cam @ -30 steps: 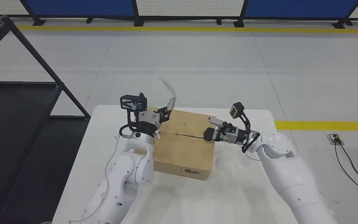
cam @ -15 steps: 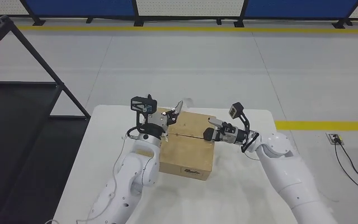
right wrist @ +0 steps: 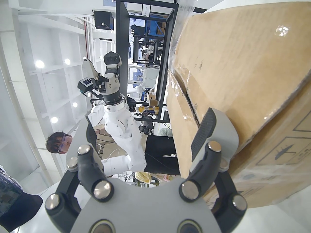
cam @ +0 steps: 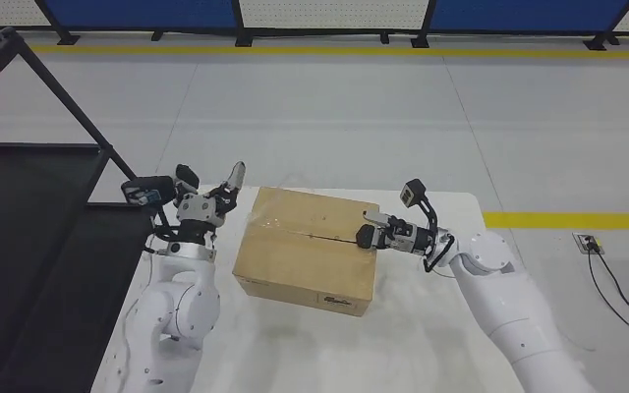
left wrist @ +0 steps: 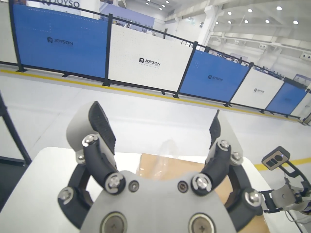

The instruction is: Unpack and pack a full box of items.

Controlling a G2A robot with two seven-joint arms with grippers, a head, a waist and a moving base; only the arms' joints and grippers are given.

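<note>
Cardboard box (cam: 305, 260) is sitting closed on my white table (cam: 423, 334), flaps meeting at a taped seam and hiding whatever is inside. My right gripper (cam: 366, 227) is lying level at the box's right edge, fingers spread wide, one reaching over the top beside the seam. My left gripper (cam: 209, 178) is pointing upward, gaping wide, apart from the box's left side.

box (cam: 305, 251): brown cardboard, clear tape along its top seam
state: flaps shut
pose: flat, slightly askew to the table (cam: 423, 339) edges
place: mid-table
</note>
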